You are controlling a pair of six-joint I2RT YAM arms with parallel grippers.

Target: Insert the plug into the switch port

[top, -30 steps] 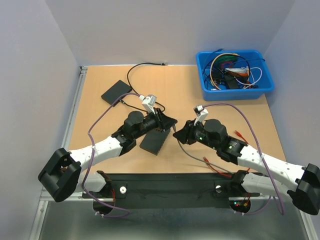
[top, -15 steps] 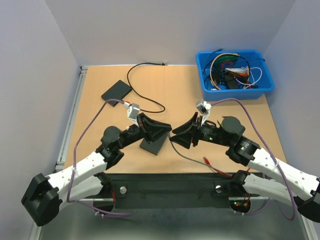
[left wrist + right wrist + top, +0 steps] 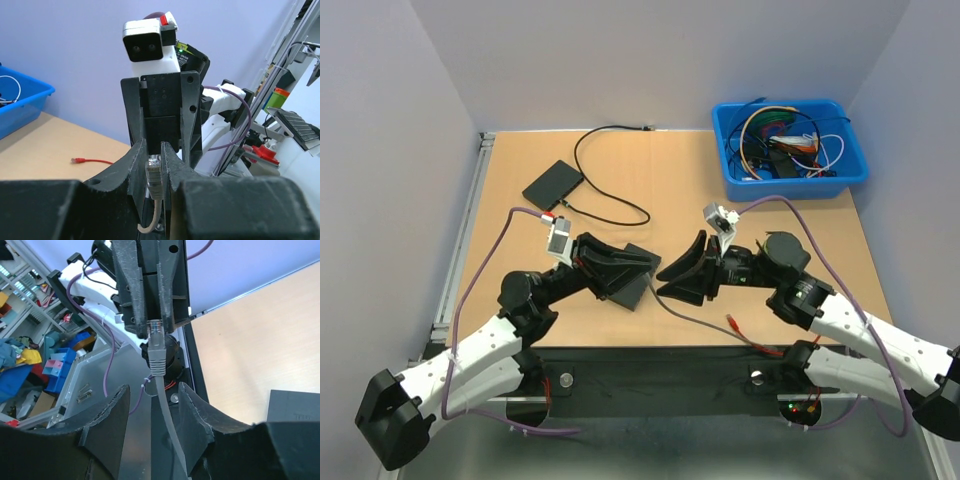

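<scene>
My left gripper [image 3: 648, 262] [image 3: 154, 150] is shut on a grey network plug [image 3: 155, 175], held tip up between its fingers. The plug also shows in the right wrist view [image 3: 156, 347], with its grey cable [image 3: 167, 415] running down between my right gripper's fingers. My right gripper [image 3: 663, 275] [image 3: 151, 387] is open and faces the left one tip to tip, touching neither plug nor cable. The black switch [image 3: 623, 287] lies on the table under the left gripper. Its ports are not visible.
A blue bin [image 3: 732, 182] of tangled cables stands at the back right. A second black box [image 3: 552, 183] with a black cable [image 3: 610, 135] lies at the back left. A red cable [image 3: 738, 324] and the grey cable [image 3: 705, 322] trail near the front edge.
Both arms have raised their grippers and tilted. The grippers still meet tip to tip over the switch. The left arm has swung towards the near left.
</scene>
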